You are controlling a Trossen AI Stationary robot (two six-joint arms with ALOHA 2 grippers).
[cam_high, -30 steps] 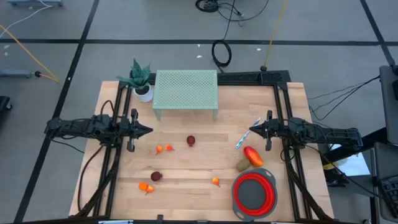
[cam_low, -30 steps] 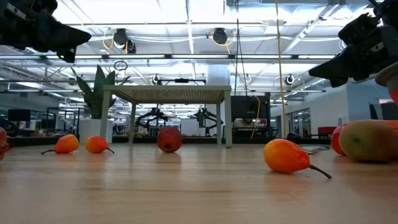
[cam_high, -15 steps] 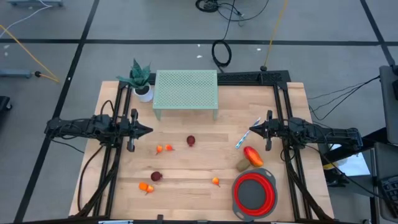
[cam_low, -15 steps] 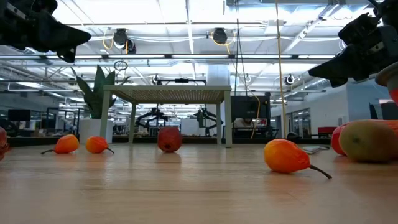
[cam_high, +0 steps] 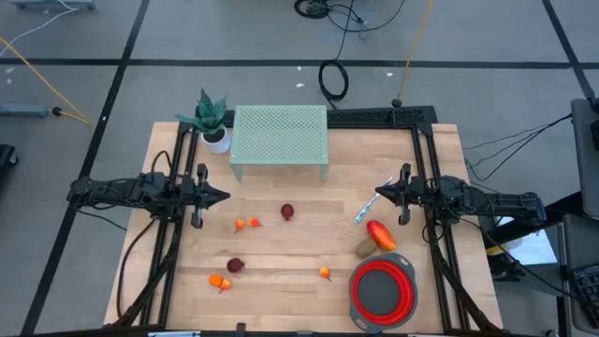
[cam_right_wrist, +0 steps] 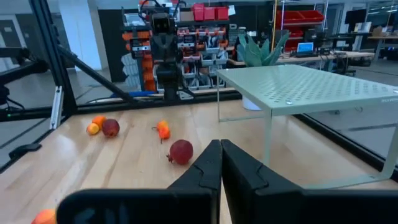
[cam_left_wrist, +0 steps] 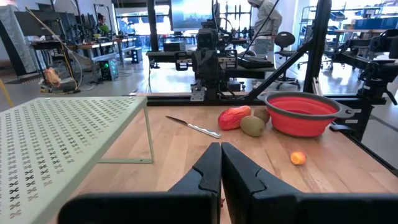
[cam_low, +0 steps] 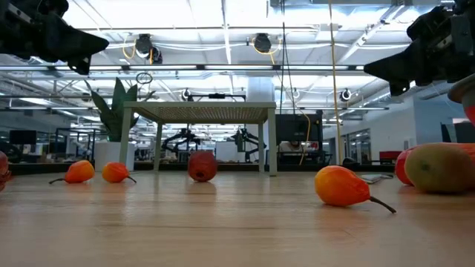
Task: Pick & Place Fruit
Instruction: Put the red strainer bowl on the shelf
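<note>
Fruit [cam_high: 286,212] scattered on table [cam_high: 281,253]; left gripper [cam_high: 223,197] & right gripper [cam_high: 378,196] pressed together (holding nothing).

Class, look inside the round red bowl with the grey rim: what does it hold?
The round red bowl with the grey rim shows only its bare grey floor from above; no fruit lies inside. Nothing covers its interior.

Both dark arms reach level toward each other from opposite sides, the left gripper [cam_high: 225,197] and the right gripper [cam_high: 377,196] poised well apart above the tabletop (each empty), their slim fingers [cam_left_wrist: 210,169] pressed tight together and pointing inward, raised clear of the surface.
</note>
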